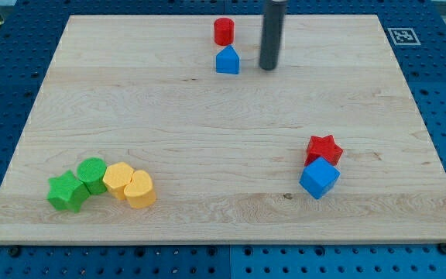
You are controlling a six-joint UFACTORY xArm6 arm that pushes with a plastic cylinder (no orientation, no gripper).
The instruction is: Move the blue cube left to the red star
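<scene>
Moving my tip (pixel 267 68) at the view's top, just right of a blue wedge (pixel 227 60) and red cylinder (pixel 224 32); bare rod, nothing pinched. Blue cube (pixel 319 178) touches red star (pixel 324 149) from below, lower right

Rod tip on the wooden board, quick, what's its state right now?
My tip: no gripper, holding nothing, touching no block, just to the view's right of the small blue house-shaped block.

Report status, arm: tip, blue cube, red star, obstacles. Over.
My tip at view's top, right of blue house-shaped block. Blue cube touching red star, just below it. Nothing between.
</scene>
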